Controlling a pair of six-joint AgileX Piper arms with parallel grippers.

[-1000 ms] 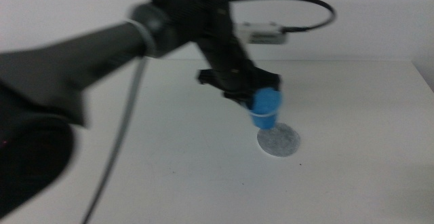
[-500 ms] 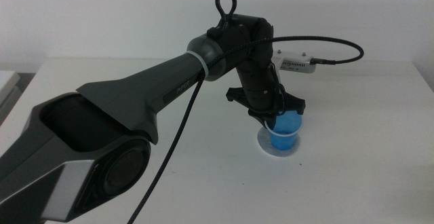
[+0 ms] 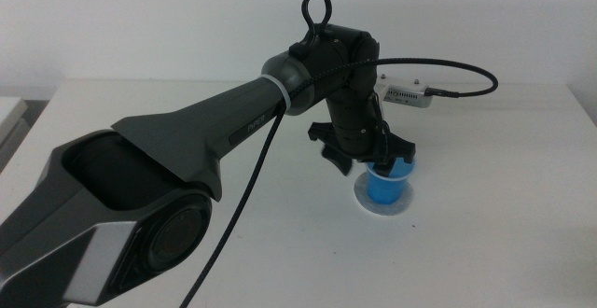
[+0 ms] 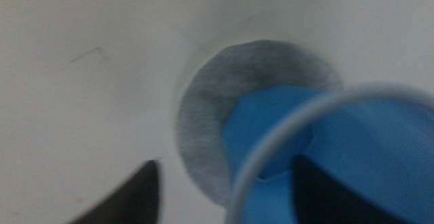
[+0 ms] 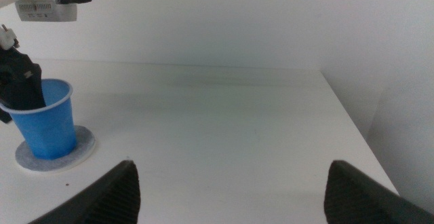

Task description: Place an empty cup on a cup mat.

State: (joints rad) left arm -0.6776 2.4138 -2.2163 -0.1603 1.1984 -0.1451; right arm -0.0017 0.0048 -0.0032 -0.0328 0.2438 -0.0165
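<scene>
I see the cup (image 3: pixel 384 185) upright on the mat (image 3: pixel 404 205); my left gripper (image 3: pixel 371 161) is spread, one jaw inside its rim, right gripper (image 5: pixel 227 183) spread, far off.

One cup (image 3: pixel 384 183), one cup mat (image 3: pixel 362 200), two pincers.

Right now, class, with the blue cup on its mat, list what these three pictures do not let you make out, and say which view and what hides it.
1. Middle view: the left gripper covers the cup's rim.
2. Left wrist view: blurred; the cup hides much of the cup mat, so its base contact is unseen.
3. Right wrist view: the right gripper waits apart, and the picture's edge cuts off the left gripper.
</scene>
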